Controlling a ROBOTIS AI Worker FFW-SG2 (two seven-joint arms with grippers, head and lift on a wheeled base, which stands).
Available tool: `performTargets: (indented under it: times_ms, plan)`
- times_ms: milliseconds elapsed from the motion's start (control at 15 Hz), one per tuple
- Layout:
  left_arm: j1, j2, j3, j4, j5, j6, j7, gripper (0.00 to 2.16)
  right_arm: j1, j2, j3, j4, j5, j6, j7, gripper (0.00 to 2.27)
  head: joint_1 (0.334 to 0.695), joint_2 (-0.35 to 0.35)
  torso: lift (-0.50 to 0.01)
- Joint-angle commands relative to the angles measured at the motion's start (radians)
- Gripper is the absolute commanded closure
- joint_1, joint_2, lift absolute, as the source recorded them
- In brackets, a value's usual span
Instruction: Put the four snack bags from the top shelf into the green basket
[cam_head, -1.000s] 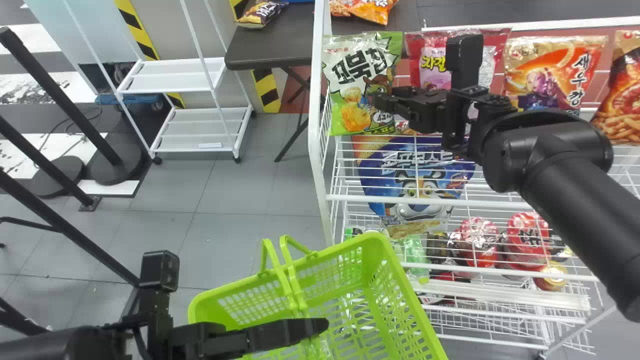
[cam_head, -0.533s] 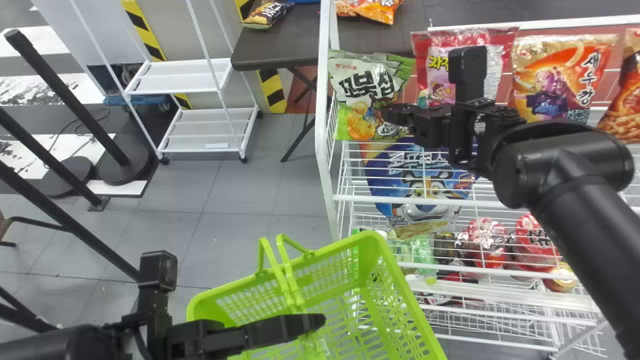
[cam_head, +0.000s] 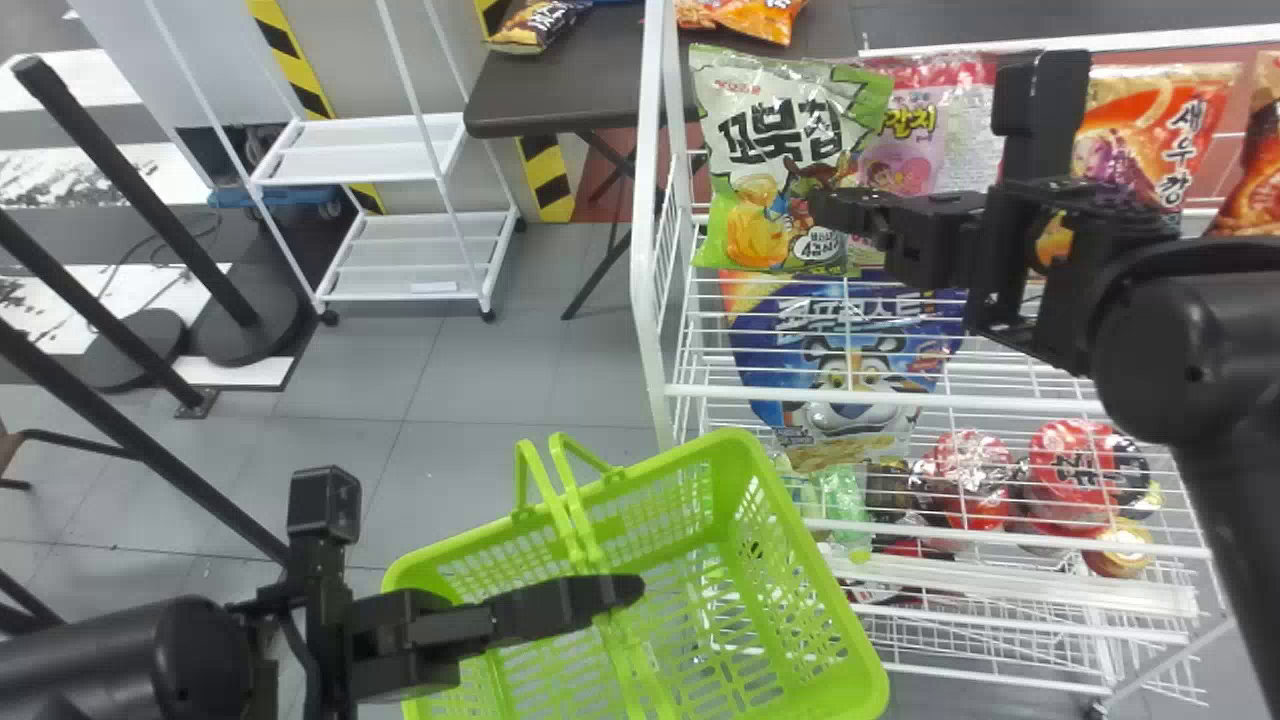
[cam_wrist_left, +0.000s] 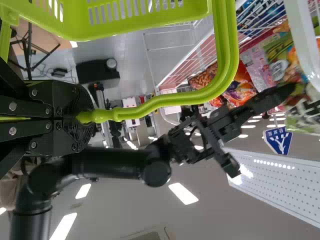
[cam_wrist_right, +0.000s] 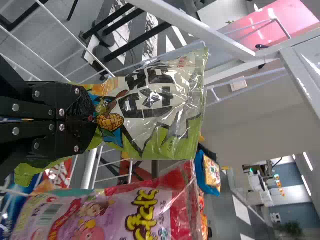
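Observation:
At the top shelf's left end, my right gripper (cam_head: 825, 208) is closed on the green-and-white snack bag (cam_head: 770, 150). The right wrist view has this gripper (cam_wrist_right: 90, 120) pinching the same bag (cam_wrist_right: 155, 107) across its front. The pink-and-red bag (cam_head: 930, 130) is partly behind it; the orange bag (cam_head: 1150, 130) and another orange bag (cam_head: 1257, 170) are farther right. Over the green basket (cam_head: 800, 560), my left gripper (cam_head: 630, 590) is at the handles. In the left wrist view, the left gripper (cam_wrist_left: 90, 117) is shut on the basket handle (cam_wrist_left: 165, 101).
A blue snack bag (cam_head: 850, 370) lies on the shelf below, above several red packages (cam_head: 1070, 460). The rack's white upright (cam_head: 650, 220) stands left of the held bag. A dark table (cam_head: 560, 95) and a white cart (cam_head: 400, 250) are behind on the left.
The green-and-white bag has moved right and slightly up with my right gripper, now overlapping the pink-and-red bag. The basket has shifted slightly up in the head view with my left gripper.

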Motion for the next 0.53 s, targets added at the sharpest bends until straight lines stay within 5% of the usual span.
performTargets:
  times_ms: [0, 467]
  plan:
    - [-0.042, 0.014, 0.0, 0.052, -0.001, 0.007, -0.011, 2.15, 0.109, 0.004, -0.063, -0.224, -0.025, 0.184, -0.004, 2.25, 0.695, 0.156, 0.0]
    - [-0.132, 0.042, -0.035, 0.15, -0.018, 0.007, -0.011, 2.15, 0.402, -0.021, -0.287, -0.702, -0.226, 0.66, -0.004, 2.25, 0.695, 0.099, 0.0]
